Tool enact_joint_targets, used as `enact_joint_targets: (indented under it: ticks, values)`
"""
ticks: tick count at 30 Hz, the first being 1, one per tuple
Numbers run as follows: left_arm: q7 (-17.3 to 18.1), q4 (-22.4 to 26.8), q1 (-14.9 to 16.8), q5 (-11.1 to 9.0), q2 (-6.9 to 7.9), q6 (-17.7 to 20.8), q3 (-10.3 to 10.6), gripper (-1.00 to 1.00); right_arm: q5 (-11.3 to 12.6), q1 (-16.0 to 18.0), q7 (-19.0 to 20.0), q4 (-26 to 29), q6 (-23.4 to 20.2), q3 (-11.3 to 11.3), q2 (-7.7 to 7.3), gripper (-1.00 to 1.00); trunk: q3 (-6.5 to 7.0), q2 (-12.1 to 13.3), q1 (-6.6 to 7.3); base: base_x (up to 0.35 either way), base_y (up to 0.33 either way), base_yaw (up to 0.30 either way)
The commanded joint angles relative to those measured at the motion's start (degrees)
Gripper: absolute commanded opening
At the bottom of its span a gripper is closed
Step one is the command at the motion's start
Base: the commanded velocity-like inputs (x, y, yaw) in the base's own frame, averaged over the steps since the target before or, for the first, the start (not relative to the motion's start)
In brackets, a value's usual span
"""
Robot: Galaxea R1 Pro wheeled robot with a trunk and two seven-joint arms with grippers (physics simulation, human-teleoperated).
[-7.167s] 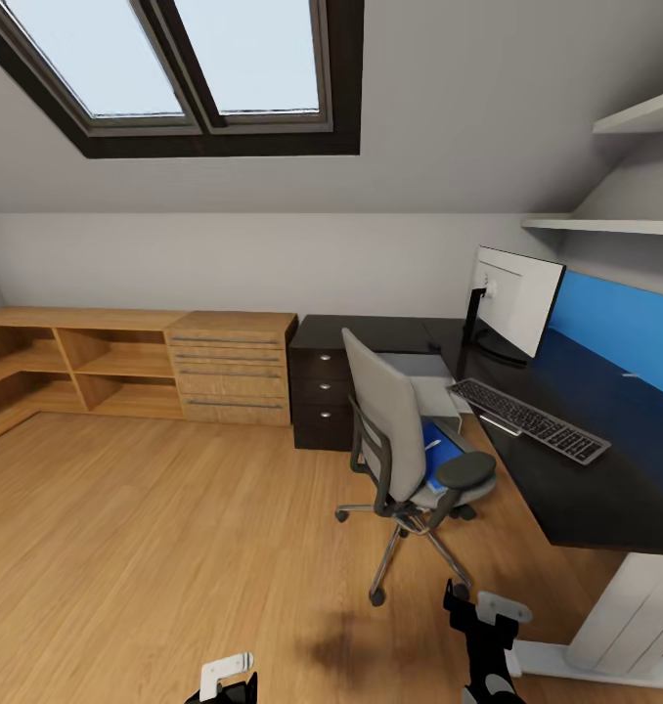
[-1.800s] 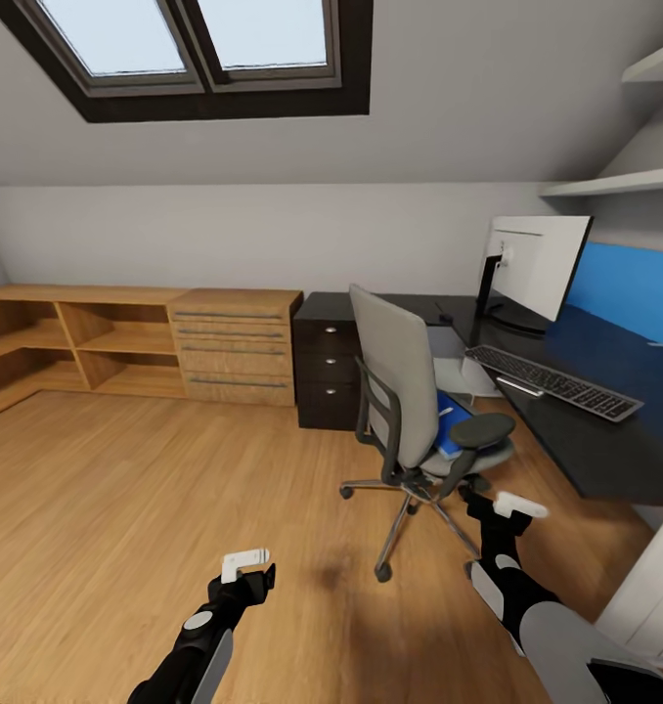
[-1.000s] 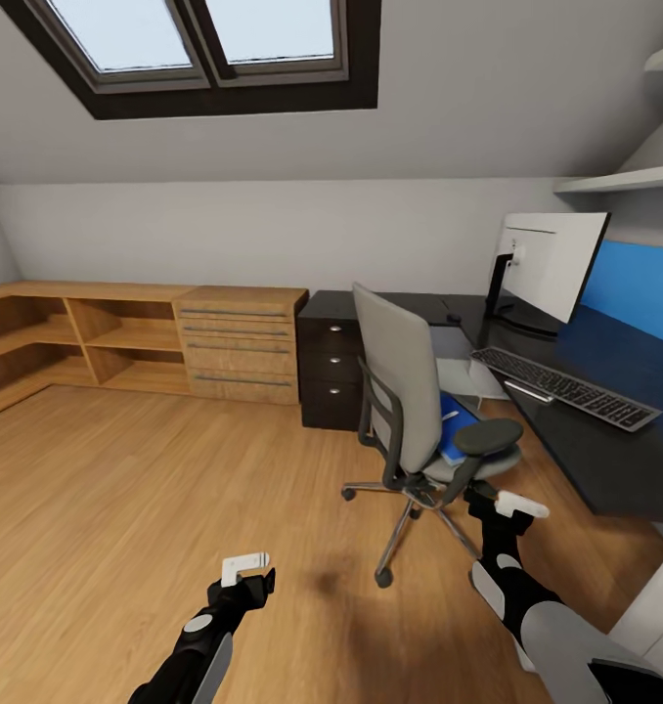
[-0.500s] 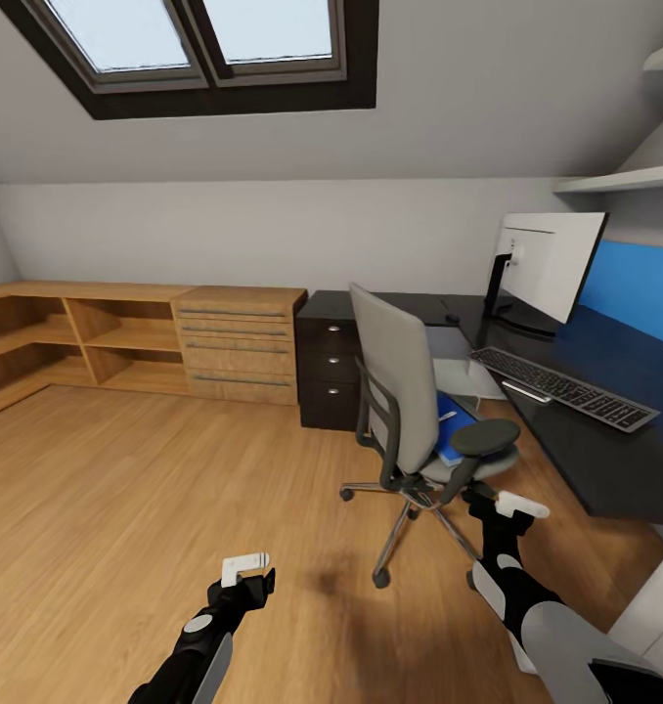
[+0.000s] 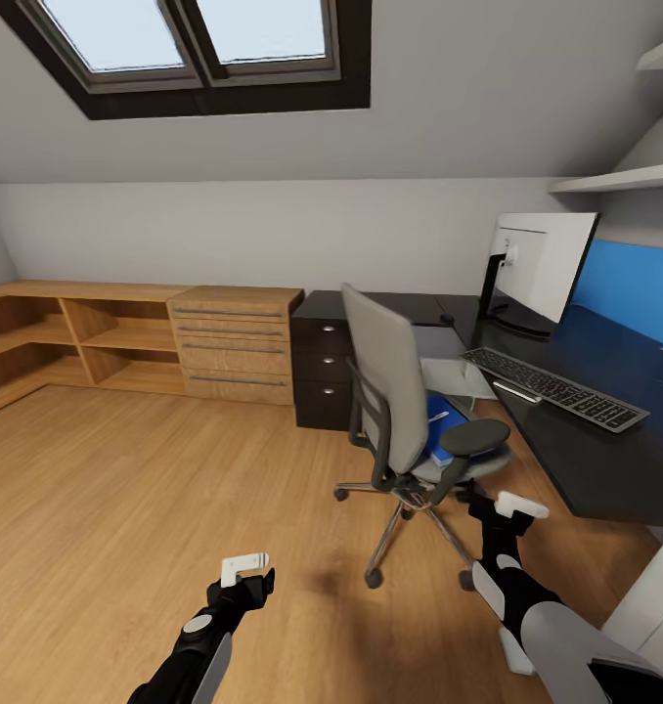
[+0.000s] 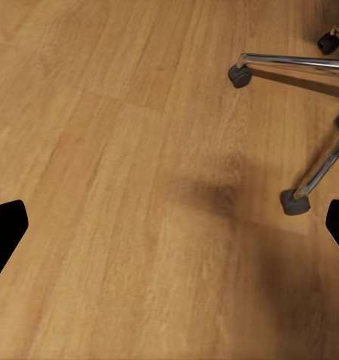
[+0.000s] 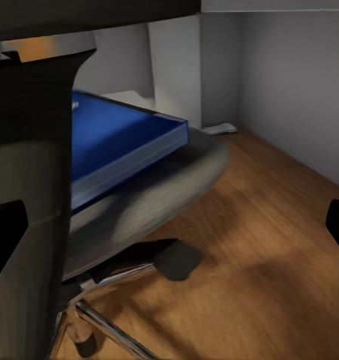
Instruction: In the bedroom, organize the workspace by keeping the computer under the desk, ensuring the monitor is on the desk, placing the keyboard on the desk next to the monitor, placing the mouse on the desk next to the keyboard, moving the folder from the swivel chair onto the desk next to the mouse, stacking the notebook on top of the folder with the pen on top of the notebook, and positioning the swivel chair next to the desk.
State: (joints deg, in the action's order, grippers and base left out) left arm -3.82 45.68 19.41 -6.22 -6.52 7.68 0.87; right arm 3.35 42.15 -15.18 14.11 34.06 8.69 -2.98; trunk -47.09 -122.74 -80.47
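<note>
The grey swivel chair (image 5: 395,386) stands on the wood floor beside the black desk (image 5: 576,460), its back toward me. The blue folder (image 5: 441,437) (image 7: 113,142) lies on its seat, with a thin white streak on it too small to name. On the desk stand the monitor (image 5: 542,264) and the keyboard (image 5: 552,389). A light grey computer (image 5: 451,376) shows under the desk behind the chair. My right gripper (image 5: 503,508) (image 7: 169,225) is open just below the chair's near armrest (image 5: 473,436). My left gripper (image 5: 243,572) (image 6: 169,225) is open above bare floor near the chair's castors (image 6: 293,201).
A dark three-drawer unit (image 5: 322,376) closes the desk's left end. An oak chest (image 5: 234,342) and open oak shelves (image 5: 77,342) line the back wall. A white desk leg (image 5: 654,606) stands at the right. A blue panel (image 5: 635,288) backs the desk.
The view has shifted slightly. The chair has not turned. Both grippers stay open in the same place.
</note>
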Motion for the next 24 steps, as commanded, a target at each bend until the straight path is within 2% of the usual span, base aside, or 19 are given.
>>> enact_joint_targets:
  ticks: [1, 13, 24]
  values:
    - [-0.3, 0.1, 0.0, -0.6, 0.01, 0.3, 0.1, 1.0, 0.3, 0.0, 0.0, 0.0, 0.2, -0.2, -0.01, 1.0, -0.06, 0.0, 0.01, 0.0, -0.114, 0.0]
    - [-0.2, 0.1, 0.0, -0.6, 0.01, 0.3, 0.1, 1.0, 0.4, 0.0, 0.0, 0.0, 0.2, -0.2, -0.01, 1.0, -0.06, 0.0, 0.01, 0.004, -0.029, 0.0]
    - [-0.2, 0.1, 0.0, -0.6, 0.01, 0.3, 0.1, 1.0, 0.4, 0.0, 0.0, 0.0, 0.2, -0.2, 0.0, 1.0, -0.06, 0.0, 0.01, 0.129, -0.001, 0.0]
